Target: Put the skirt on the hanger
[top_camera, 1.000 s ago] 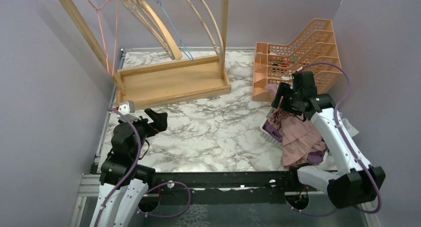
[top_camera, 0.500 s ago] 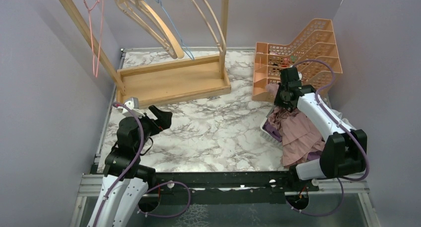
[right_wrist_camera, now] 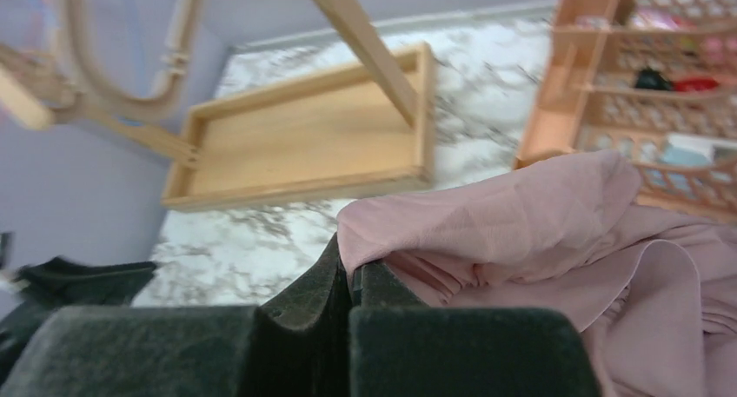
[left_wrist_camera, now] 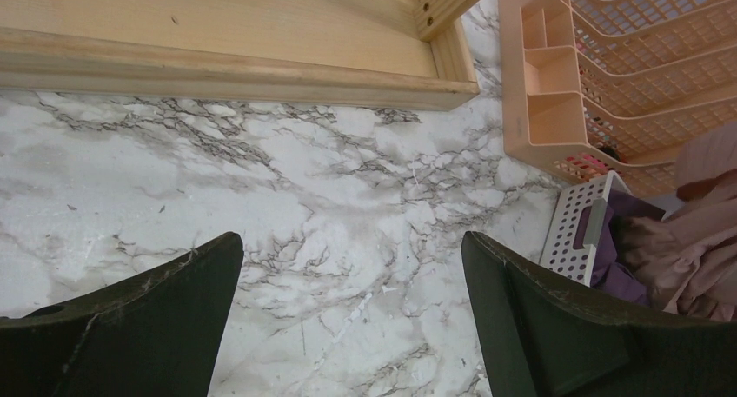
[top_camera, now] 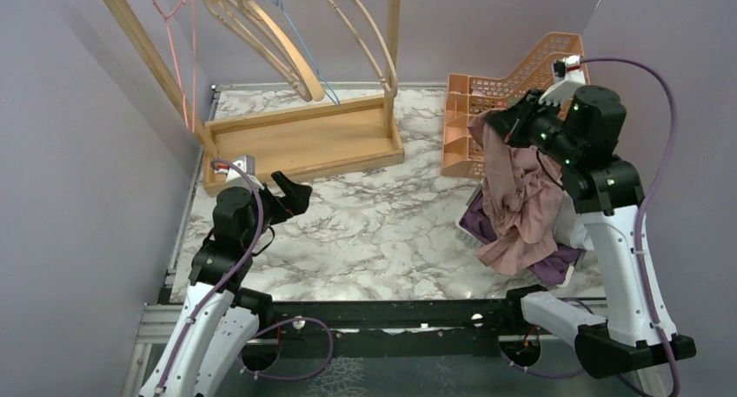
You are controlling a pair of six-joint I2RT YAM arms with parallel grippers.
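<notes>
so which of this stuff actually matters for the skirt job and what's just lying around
For the job:
pink skirt
right gripper, shut on the skirt
hangers on the wooden rack
left gripper, open and empty

Just lying about:
orange tray stack
white basket
purple cloth in it

a: what moved?
b: the right gripper (top_camera: 502, 124) rose. the skirt (top_camera: 517, 188) it pinches now hangs drawn up from the basket (top_camera: 469, 229), no longer heaped.
a: and the left gripper (top_camera: 294, 194)?
b: crept forward, toward the wooden stand (top_camera: 304, 145).
</notes>
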